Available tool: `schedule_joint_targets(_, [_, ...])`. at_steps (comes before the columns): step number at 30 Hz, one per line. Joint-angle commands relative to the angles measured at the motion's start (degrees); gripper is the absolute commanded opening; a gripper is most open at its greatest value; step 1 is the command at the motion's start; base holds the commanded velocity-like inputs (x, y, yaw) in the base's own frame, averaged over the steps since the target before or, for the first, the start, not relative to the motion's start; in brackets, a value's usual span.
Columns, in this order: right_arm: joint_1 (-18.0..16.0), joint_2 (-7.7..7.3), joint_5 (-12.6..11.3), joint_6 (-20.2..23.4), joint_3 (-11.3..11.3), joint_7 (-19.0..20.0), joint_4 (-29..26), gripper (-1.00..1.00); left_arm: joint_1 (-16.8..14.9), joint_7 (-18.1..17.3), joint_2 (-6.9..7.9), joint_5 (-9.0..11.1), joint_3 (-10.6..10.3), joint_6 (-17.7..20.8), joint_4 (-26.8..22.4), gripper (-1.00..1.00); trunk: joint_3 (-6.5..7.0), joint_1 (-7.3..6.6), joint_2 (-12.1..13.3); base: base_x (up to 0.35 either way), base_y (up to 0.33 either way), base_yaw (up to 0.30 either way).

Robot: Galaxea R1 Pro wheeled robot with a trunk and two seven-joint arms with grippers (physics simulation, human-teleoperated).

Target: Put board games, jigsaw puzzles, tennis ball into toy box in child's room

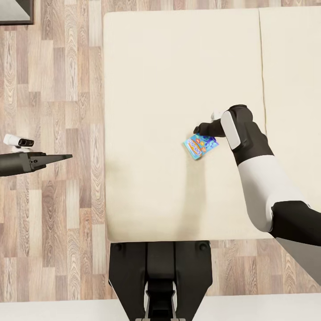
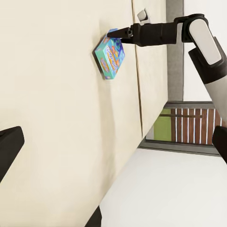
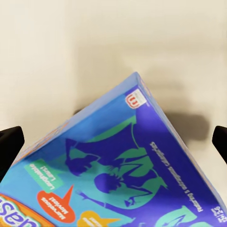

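A small blue board game [image 1: 199, 146] rests on the cream bed [image 1: 156, 67], casting a shadow on the mattress. My right gripper [image 1: 199, 130] is open at its upper edge. From the left wrist the same board game [image 2: 109, 57] lies by the right gripper [image 2: 116, 34] on the bed [image 2: 56, 94]. Its blue printed face [image 3: 118, 179] takes up most of the right wrist view. My left gripper [image 1: 67, 156] hovers over the wood floor left of the bed, fingers apart and holding nothing.
A seam [image 1: 261, 67] divides the mattress into two sections. Wood-plank floor [image 1: 53, 223] runs along the bed's left side. A dark-framed object [image 1: 15, 11] sits at the far left corner. My base [image 1: 160, 276] stands against the bed's near edge.
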Motion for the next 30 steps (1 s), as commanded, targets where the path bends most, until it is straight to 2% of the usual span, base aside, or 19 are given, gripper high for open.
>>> schedule_joint_targets(1, [0.0, -0.01, -0.6, 0.2, 0.1, -0.6, 0.0, 1.00, 0.0, -0.2, 0.02, 0.0, 0.0, 0.6, 0.0, 1.00, -0.06, 0.04, -0.1, 0.000, 0.000, 0.000])
schedule_joint_targets(20, [0.0, -0.43, -0.7, 0.2, -0.1, -0.4, 0.1, 1.00, 0.0, -0.2, -0.01, 0.0, -0.1, 0.6, 0.0, 1.00, -0.06, 0.04, -0.1, 0.000, 0.000, 0.000])
schedule_joint_targets(30, [0.0, -0.60, -1.0, 0.2, -0.1, -0.1, 2.7, 1.00, 0.0, -0.2, 0.02, 0.0, 0.0, 0.6, 0.0, 1.00, -0.06, 0.04, -0.1, 0.000, 0.000, 0.000])
